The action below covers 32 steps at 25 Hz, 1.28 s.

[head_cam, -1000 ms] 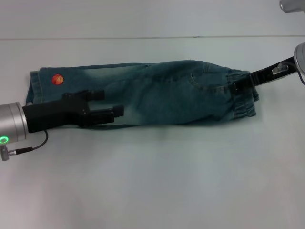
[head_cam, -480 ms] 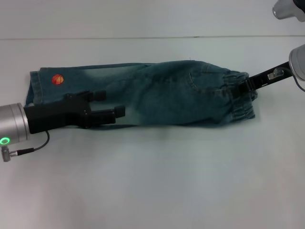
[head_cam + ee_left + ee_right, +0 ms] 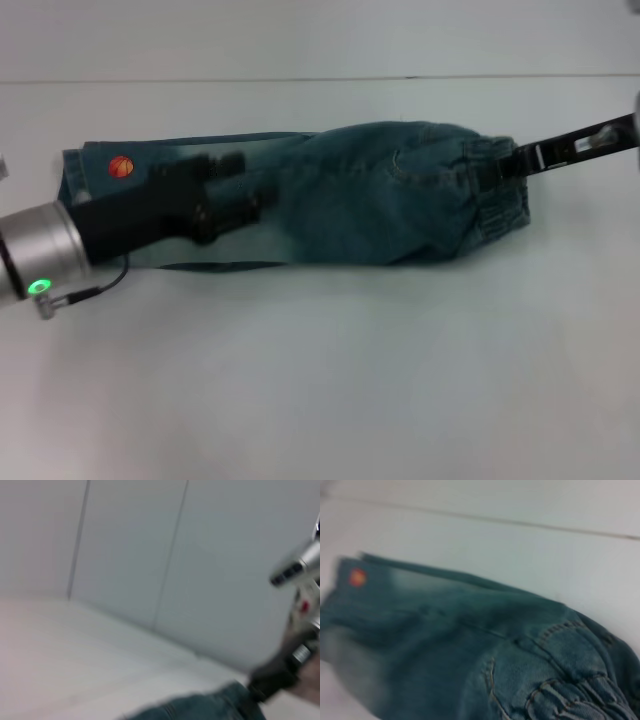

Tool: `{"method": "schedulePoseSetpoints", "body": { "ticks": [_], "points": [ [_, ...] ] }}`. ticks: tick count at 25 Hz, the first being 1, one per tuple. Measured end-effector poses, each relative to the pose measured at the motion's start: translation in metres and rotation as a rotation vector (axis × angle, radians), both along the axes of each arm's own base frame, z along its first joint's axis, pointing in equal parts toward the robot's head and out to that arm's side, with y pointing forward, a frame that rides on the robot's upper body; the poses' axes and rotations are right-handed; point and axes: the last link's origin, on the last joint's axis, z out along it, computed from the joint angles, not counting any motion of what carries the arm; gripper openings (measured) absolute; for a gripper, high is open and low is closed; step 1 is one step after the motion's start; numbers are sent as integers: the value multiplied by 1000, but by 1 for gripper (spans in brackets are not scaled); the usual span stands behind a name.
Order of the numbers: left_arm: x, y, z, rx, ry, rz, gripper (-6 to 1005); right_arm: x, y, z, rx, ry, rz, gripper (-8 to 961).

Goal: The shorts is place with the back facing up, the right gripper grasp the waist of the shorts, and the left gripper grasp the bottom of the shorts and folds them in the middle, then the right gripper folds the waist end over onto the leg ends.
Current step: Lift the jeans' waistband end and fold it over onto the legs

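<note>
The shorts [image 3: 360, 210] lie folded lengthwise across the table, back pocket up. My right gripper [image 3: 505, 162] is shut on the waist [image 3: 495, 195] at the right end, which is raised and bunched. The leg ends [image 3: 72, 185], with an orange-red patch [image 3: 120, 166], lie flat at the left. My left gripper [image 3: 240, 185] hovers over the shorts' left half, fingers apart, holding nothing. The right wrist view shows the shorts [image 3: 470, 645], the patch [image 3: 356, 576] and the gathered waist [image 3: 580, 700]. In the left wrist view the shorts [image 3: 200, 707] and the right gripper [image 3: 265, 682] show farther off.
The white table [image 3: 330, 380] spreads wide in front of the shorts. Its back edge [image 3: 300, 79] runs behind them against a pale wall. A cable [image 3: 85, 292] hangs from the left wrist.
The right gripper has lifted the waist and drawn it slightly left, bulging the cloth. The left gripper has moved only slightly, staying over the shorts' left half.
</note>
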Motion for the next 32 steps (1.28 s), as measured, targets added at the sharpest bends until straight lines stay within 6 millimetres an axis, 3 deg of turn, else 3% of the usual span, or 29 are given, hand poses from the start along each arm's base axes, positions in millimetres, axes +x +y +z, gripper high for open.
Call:
{"method": "schedulePoseSetpoints", "body": {
  "ticks": [3,9,14,18,20,25,32],
  "points": [
    [8,7,-6,90,-65,-7,773,-5,-10,14,-18,101,21,133],
    [14,28,-33,306,-71,48,531,-17,-34,51,-17,243,107,130],
    [18,34,-67,335,64,66,319,-25,-52,82,-9,381,179,128],
    [26,24,-92,299,114,27,164,-28,-56,98,12,439,208,126],
    [29,19,-99,283,115,21,86,-30,-56,102,20,453,220,126],
    [44,4,-121,197,77,12,1,-45,-48,101,18,460,258,126],
    [70,-18,-146,96,49,-44,7,-78,-33,89,-22,455,338,125]
  ]
}}
